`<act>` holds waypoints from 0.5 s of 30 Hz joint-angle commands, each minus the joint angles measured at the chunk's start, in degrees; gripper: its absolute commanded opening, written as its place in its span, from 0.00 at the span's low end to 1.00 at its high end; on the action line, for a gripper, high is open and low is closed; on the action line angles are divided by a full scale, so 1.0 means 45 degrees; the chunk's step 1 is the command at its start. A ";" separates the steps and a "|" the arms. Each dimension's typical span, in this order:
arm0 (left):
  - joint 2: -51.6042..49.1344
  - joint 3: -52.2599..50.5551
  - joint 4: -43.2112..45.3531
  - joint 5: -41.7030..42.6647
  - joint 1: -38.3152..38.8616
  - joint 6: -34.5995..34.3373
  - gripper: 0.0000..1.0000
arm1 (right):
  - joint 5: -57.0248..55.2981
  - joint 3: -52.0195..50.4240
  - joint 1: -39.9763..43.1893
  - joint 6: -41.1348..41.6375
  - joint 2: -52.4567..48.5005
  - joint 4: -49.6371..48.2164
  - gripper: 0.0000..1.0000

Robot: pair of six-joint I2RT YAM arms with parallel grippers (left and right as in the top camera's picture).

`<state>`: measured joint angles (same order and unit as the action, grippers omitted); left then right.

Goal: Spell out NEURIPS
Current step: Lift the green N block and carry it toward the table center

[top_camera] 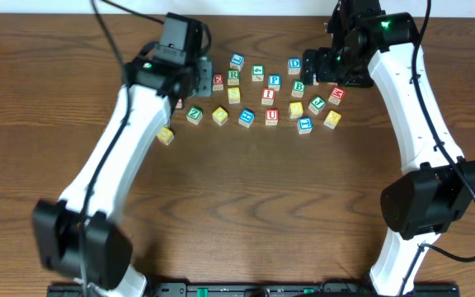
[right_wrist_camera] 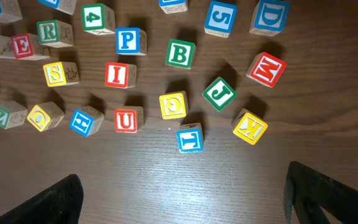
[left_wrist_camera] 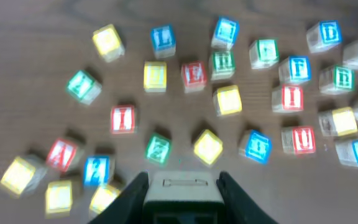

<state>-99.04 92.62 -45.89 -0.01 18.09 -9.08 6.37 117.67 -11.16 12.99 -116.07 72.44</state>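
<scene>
Wooden letter blocks lie in a loose cluster (top_camera: 262,91) at the far middle of the table. The right wrist view shows red E (right_wrist_camera: 22,45), green R (right_wrist_camera: 48,32), yellow S (right_wrist_camera: 59,73), blue P (right_wrist_camera: 129,40), red I (right_wrist_camera: 118,74) and red U (right_wrist_camera: 127,119). My left gripper (left_wrist_camera: 182,180) is shut on a pale block (left_wrist_camera: 182,198) above the cluster's left side; its letter is hidden. My right gripper (right_wrist_camera: 185,199) is wide open and empty, above bare table near the blue T (right_wrist_camera: 190,137).
Other blocks lie among them: green B (right_wrist_camera: 179,54), yellow G (right_wrist_camera: 173,105), green J (right_wrist_camera: 219,93), yellow K (right_wrist_camera: 250,127), blue D (right_wrist_camera: 269,15). A yellow block (top_camera: 165,135) lies near red and blue ones at the left. Both arms reach in from the near edge.
</scene>
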 commanded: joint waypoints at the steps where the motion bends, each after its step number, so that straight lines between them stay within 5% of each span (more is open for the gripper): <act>1: -0.0097 -0.0015 -0.1394 -0.0146 0.0316 -0.0525 0.31 | -0.0112 0.0228 -0.0039 -0.0092 0.0068 -0.0010 0.99; 6: -0.0243 -0.1525 -0.2263 -0.0049 0.0763 -0.1894 0.31 | -0.0112 0.0228 -0.0039 -0.0092 0.0068 -0.0010 0.99; 15: -0.0272 -0.4736 0.0000 0.0529 0.1141 -0.2832 0.31 | -0.0107 0.0228 -0.0039 -0.0087 0.0068 -0.0010 0.99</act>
<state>-100.05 73.95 -47.94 1.15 23.11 -19.44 6.35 117.69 -11.16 12.99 -116.07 72.38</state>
